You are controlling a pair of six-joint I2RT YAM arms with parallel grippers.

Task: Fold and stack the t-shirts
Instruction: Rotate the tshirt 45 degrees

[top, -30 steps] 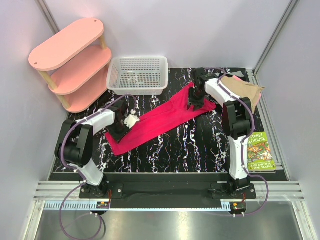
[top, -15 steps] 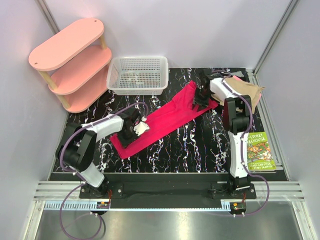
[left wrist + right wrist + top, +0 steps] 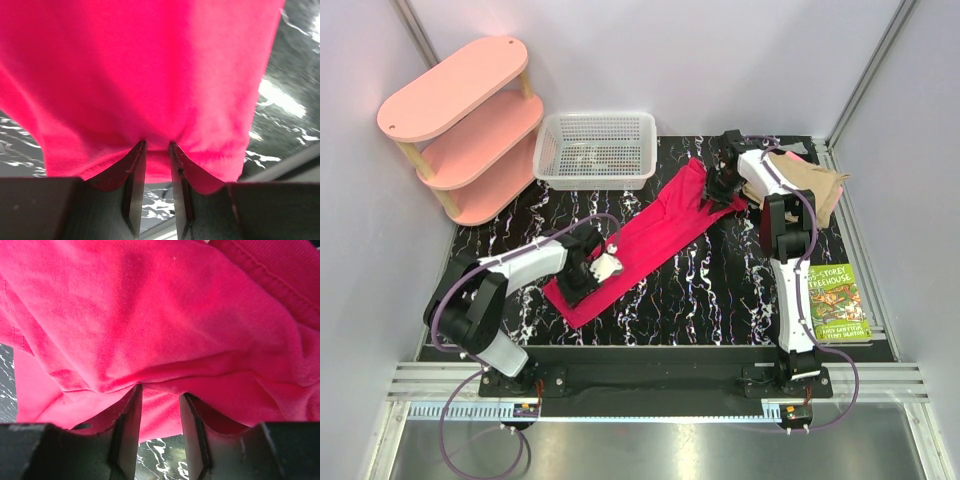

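- While stretched diagonally across the black marbled counter [image 3: 710, 290], the bright crimson-pink cloth t-shirt [image 3: 655, 232] is pressed at both ends.
- Near hem: under the left tool's part-open fingers, arm folded low.
- Far end: under the right tool's part-open fingers, arm extended beside the folded tan shirt [image 3: 815, 180].

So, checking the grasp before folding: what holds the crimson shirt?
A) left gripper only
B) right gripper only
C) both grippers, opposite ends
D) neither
D: the left gripper and the right gripper each have their fingers apart on the crimson shirt in their wrist views.
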